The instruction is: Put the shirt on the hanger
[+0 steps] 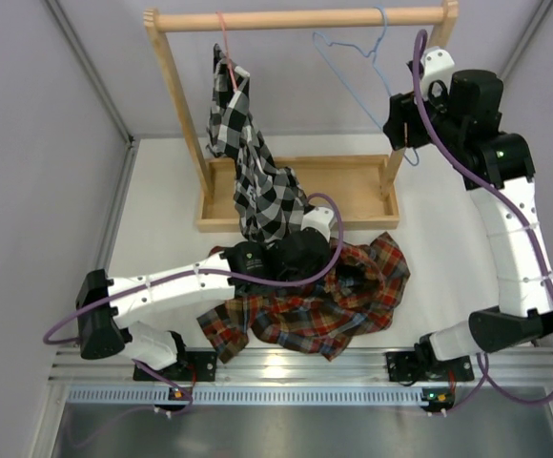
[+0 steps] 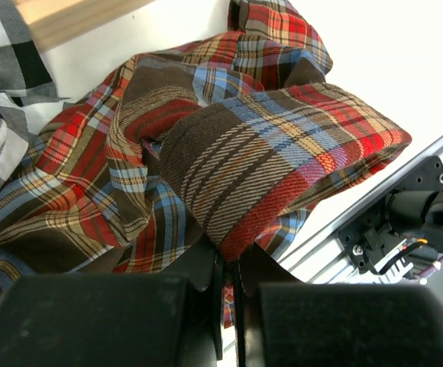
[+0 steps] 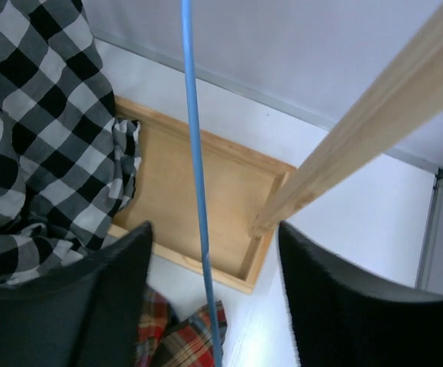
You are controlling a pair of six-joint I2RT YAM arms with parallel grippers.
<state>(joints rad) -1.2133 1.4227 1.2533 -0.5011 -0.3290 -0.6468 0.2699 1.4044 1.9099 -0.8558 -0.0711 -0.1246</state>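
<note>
The plaid shirt (image 1: 329, 303) is lying crumpled on the white counter (image 1: 162, 219), at the near edge between the two arm bases and just in front of the wooden rack (image 1: 296, 196). Your left fingers (image 2: 198, 269) are pinching a raised fold of it: they are drawn close together with the red-edged cloth caught between them. That fold is standing above the rest of the heap.

The blue hanger (image 1: 353, 69) is hanging by its hook from the rack's top rail (image 1: 296, 19), towards the right end. Your right fingers (image 3: 92, 306) are spread wide up there, and one thin wire of the hanger (image 3: 195, 176) is running down through the gap between them, nearer the left finger. I cannot tell whether it is touching either one.

On the left part of the rail, a black-and-white checked shirt (image 1: 253, 167) is hanging from a pink hanger (image 1: 224, 48). Its lower end is trailing down over the rack's tray and meeting the plaid shirt by your left arm.
</note>
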